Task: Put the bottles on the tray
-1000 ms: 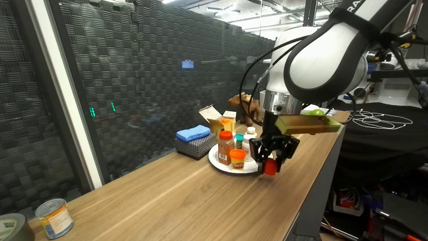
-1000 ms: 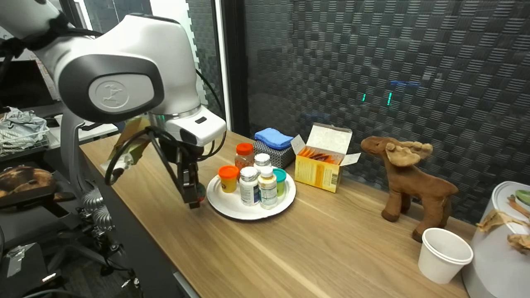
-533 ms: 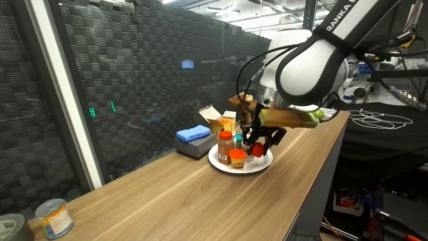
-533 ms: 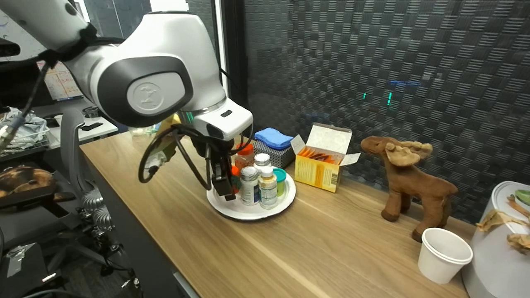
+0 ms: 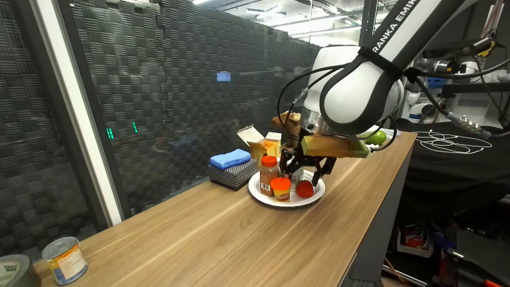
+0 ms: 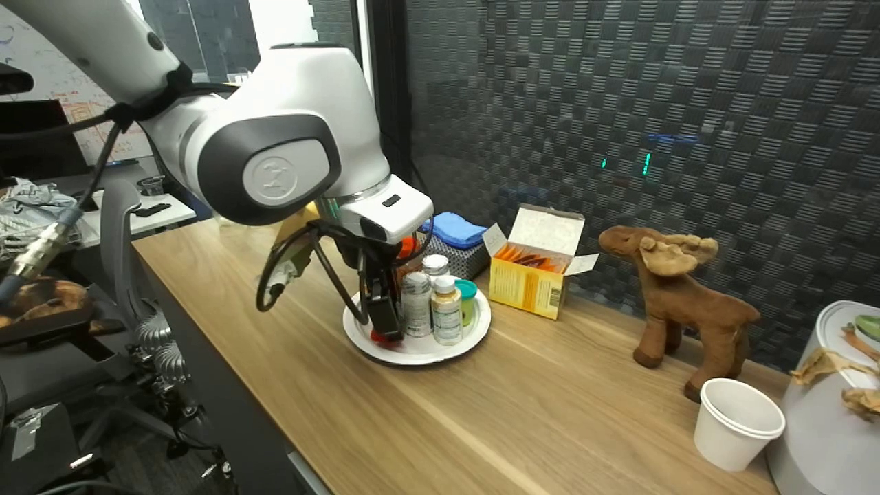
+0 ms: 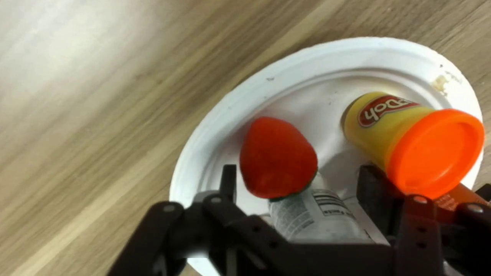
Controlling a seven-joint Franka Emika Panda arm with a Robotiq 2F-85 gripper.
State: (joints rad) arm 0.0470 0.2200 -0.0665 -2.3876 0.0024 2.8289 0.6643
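The white plate, the tray [image 5: 259, 198], holds the reddish-brown spice bottle with red cap [image 5: 269, 179], the short orange jar [image 5: 281, 191], white bottles [image 6: 416, 306] [image 6: 447, 316] and a green-capped jar [image 6: 467, 302]. All stand upright. A red ball-like object [image 7: 278, 157] with a dark green edge lies on the plate; it also shows in an exterior view [image 5: 305, 189]. My gripper [image 7: 300, 184] is open low over the plate. The red object lies at its fingertips, apart from both fingers. One finger [image 7: 374, 188] is close beside the orange jar; touching cannot be told. The gripper hides the orange jar in an exterior view.
A dark patterned block [image 5: 233, 175] with a blue cloth [image 5: 230, 158] stands behind the plate. An open yellow box [image 6: 533, 278], a plush moose [image 6: 687, 302] and white paper cups [image 6: 735, 426] stand along the wall side. A can [image 5: 65, 261] and tape [image 5: 18, 271] lie at the near left in an exterior view.
My gripper has moved from beside the plate to over it, holding the red object, then opened. The red object now lies on the plate. The orange jar and white bottles have shifted slightly.
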